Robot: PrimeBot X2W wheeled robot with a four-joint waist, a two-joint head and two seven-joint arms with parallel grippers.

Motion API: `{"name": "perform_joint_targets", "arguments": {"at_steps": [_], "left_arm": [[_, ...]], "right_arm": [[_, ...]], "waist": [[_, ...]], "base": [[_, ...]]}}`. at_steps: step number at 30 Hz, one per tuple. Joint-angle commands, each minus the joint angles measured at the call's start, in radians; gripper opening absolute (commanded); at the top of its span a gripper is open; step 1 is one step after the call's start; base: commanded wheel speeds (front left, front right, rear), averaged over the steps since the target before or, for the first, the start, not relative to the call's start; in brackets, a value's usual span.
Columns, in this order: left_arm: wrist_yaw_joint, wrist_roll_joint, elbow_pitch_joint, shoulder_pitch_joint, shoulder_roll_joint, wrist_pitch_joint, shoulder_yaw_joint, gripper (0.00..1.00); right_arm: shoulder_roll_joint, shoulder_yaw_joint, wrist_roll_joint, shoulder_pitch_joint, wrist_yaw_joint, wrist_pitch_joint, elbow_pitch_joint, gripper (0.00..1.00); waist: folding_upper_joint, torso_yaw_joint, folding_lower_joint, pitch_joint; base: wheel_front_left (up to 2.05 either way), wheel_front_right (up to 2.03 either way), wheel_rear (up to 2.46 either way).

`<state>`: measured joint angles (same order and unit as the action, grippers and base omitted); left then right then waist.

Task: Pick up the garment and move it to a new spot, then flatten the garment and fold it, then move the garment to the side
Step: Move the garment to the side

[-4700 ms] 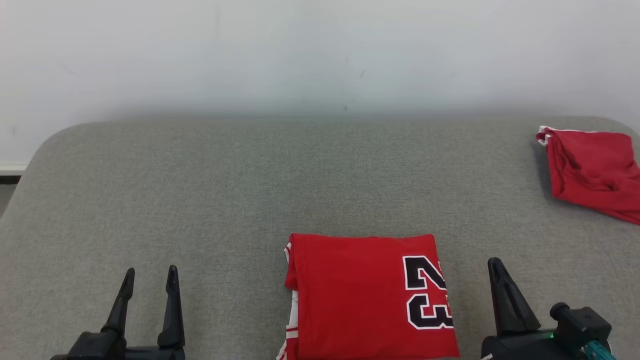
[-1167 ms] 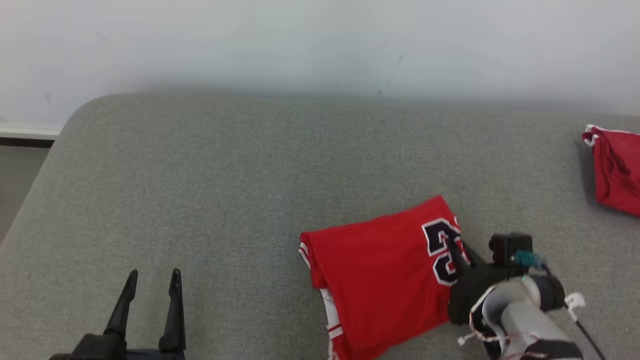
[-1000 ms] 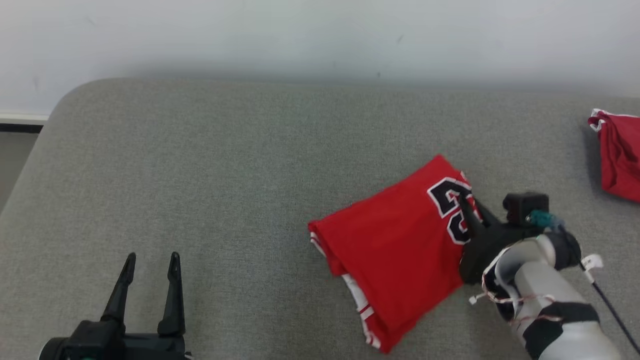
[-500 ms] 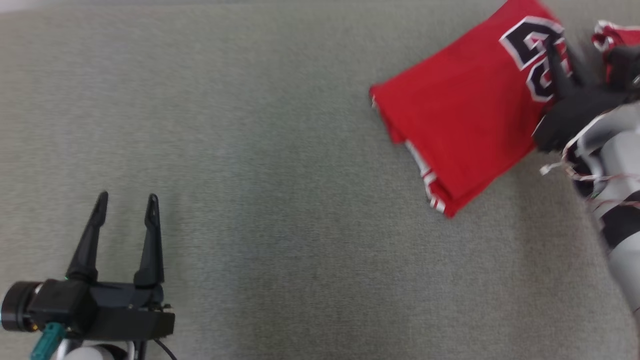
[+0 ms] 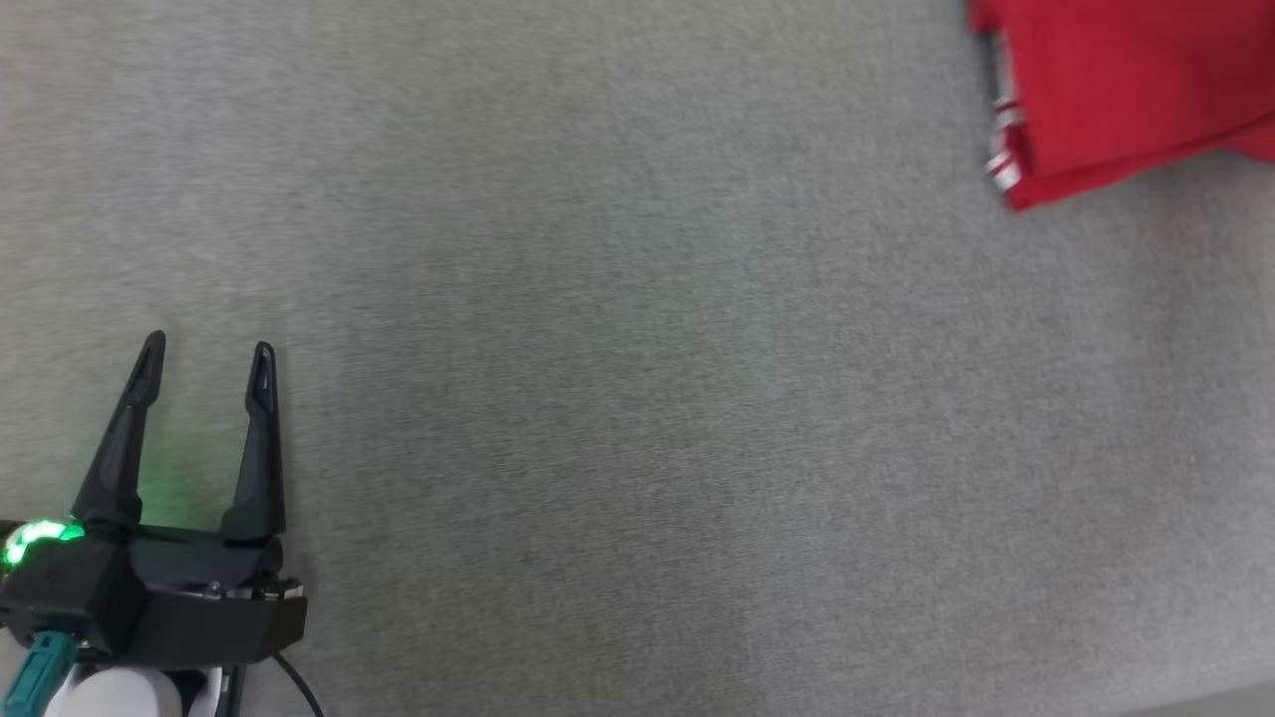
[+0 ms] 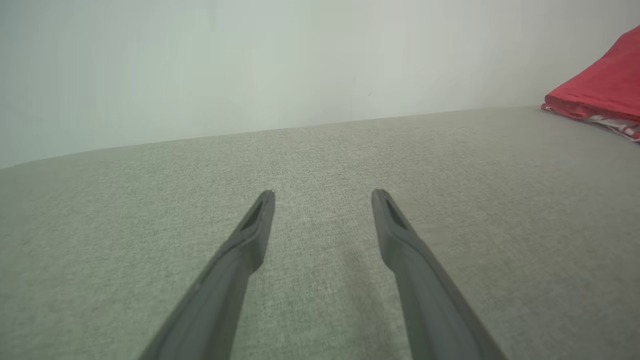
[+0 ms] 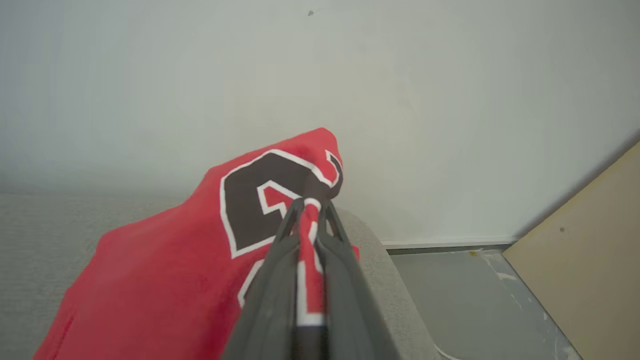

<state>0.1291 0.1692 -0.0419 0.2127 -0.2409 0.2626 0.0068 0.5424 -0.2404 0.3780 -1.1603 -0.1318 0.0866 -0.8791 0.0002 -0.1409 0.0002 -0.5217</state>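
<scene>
The left gripper [image 5: 209, 347] sits low at the near left of the grey cushion [image 5: 637, 398], its two long, tapered dark fingers pointing away and spread wide with nothing between them. The right gripper [image 7: 311, 204] reaches out near the cushion's rounded edge, its jaws pressed almost together and pinching the folded red garment [image 7: 165, 260] at its black, white-edged numeral. The soft jersey cloth, trimmed with red-and-white stripes, slopes down from the pinch onto the coarse woven surface, at the cushion's far right.
</scene>
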Motion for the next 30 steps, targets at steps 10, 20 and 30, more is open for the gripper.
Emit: {"name": "perform_joint_targets", "arguments": {"at_steps": [10, 20, 30], "left_arm": [[-0.012, -0.004, -0.062, -0.006, -0.026, -0.008, 0.006, 1.0], [-0.024, 0.0, -0.093, -0.015, -0.038, -0.019, 0.008, 1.0], [-0.034, 0.015, -0.062, -0.029, -0.033, -0.012, 0.011, 1.0]], "right_arm": [[0.134, 0.004, -0.004, -0.076, 0.003, -0.066, -0.065, 0.0], [0.12, 0.009, -0.049, -0.108, 0.003, -0.057, -0.162, 1.0], [0.077, 0.001, -0.079, -0.121, 0.003, 0.06, -0.147, 1.0]], "waist": [[-0.0002, -0.044, -0.0002, -0.062], [-0.0002, -0.049, -0.0002, -0.09], [-0.0002, -0.047, -0.0002, -0.034]], "base": [[0.0, 0.0, 0.0], [0.0, 0.0, 0.0], [0.0, 0.0, 0.0]]}}
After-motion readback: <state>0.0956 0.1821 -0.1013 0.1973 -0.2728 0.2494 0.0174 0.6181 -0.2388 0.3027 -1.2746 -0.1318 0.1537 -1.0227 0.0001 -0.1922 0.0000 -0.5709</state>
